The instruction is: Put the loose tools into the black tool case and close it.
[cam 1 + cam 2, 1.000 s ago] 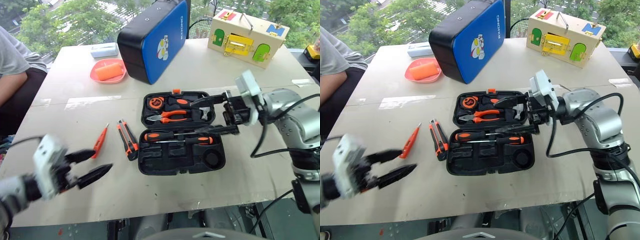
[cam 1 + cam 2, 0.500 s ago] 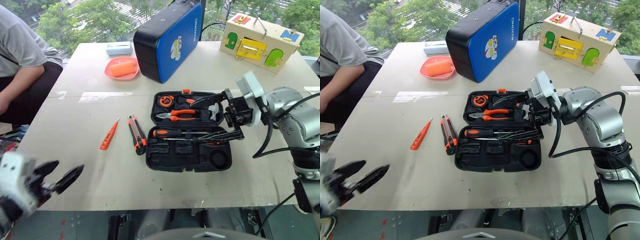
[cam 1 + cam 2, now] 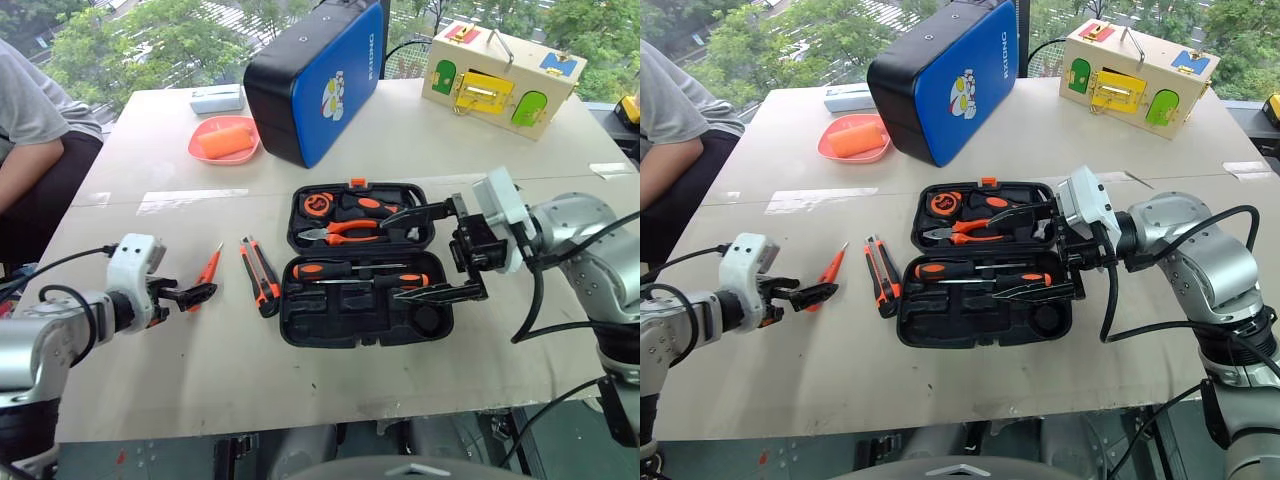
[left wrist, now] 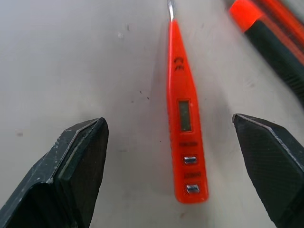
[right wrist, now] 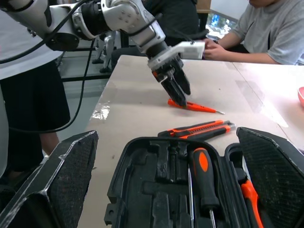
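The black tool case (image 3: 300, 318) lies open at the table's middle. Black-and-orange screwdrivers (image 3: 345, 270) lie in its near half. Left of it are the black-orange utility knife (image 3: 258, 277) and the slim orange tester screwdriver (image 3: 209, 267). My left gripper (image 3: 196, 294) is open and low over the table at the tester's handle end. In the left wrist view its fingers (image 4: 78, 164) stand either side of the tester (image 4: 182, 118) without touching it. My right gripper (image 3: 430, 252) hangs open over the case's right side, holding nothing.
A blue-and-black case (image 3: 315, 75) stands behind the tool case. A wooden latch box (image 3: 500, 78) is at the back right and a pink dish (image 3: 198, 152) at the back left. A person (image 3: 30, 130) sits at the table's left side.
My left arm has swung forward and down from the table's near edge to the tester's handle end. The right arm has stayed over the case. The camera view has shifted.
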Robot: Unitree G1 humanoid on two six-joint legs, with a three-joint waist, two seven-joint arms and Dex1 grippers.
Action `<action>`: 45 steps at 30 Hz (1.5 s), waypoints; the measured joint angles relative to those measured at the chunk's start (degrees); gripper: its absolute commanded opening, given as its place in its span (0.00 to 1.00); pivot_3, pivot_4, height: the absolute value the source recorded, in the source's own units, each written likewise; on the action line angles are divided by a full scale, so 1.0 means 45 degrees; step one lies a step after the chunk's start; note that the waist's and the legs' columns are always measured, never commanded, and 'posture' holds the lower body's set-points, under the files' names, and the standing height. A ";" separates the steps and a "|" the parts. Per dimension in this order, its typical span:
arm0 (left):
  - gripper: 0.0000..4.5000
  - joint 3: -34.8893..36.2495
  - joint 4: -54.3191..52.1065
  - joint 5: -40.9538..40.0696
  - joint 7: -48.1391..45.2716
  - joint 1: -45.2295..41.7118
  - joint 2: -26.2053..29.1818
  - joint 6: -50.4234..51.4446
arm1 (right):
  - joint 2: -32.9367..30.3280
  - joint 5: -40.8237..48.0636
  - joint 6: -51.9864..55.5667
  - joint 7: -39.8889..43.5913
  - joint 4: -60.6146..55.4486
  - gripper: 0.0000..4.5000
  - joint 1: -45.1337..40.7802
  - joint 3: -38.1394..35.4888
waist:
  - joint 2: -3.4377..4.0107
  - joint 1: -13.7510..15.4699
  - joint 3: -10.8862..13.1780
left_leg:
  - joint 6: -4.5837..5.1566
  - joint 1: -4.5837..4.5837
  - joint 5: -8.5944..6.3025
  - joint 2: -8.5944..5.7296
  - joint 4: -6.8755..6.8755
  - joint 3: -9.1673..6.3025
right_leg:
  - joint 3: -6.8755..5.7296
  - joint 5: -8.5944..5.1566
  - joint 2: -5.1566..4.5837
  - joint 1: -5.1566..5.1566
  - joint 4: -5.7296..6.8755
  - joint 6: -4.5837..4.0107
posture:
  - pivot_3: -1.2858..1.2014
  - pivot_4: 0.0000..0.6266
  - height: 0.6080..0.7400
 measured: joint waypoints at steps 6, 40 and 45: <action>0.19 -0.0591 0.0899 0.0919 -0.0354 -0.0174 0.0037 -0.1117 | -0.0060 0.0177 0.0029 -0.0327 -0.0182 1.00 0.0172 -0.0170 | 0.0034 0.0075 -0.0021 | -0.0002 0.0003 0.0002 -0.0003 0.0006 0.0004 | 0.0003 0.0001 -0.0007 0.0007 0.0007 0.0001 | 0.52 0.24 0.96; 0.13 -0.9737 0.0840 0.5481 -1.0695 -0.6921 -0.0132 -0.9232 | -0.2382 -0.0394 -0.0486 -0.1115 -0.2371 1.00 0.4440 -0.1242 | 0.0014 0.0030 -0.0011 | 0.0000 -0.0193 0.0003 -0.0007 0.0208 -0.0048 | -0.0085 0.0008 0.0011 -0.0078 0.0075 0.0015 | 0.52 0.24 0.96; 0.13 -0.9890 0.0850 0.5536 -1.1164 -0.7275 -0.0469 -0.8815 | -0.2382 -0.0264 -0.0258 -0.1492 -0.2612 1.00 0.4416 -0.1308 | 0.0012 0.0031 -0.0011 | 0.0000 -0.0190 0.0003 -0.0007 0.0220 -0.0050 | -0.0087 0.0008 0.0012 -0.0080 0.0101 0.0016 | 0.52 0.24 0.96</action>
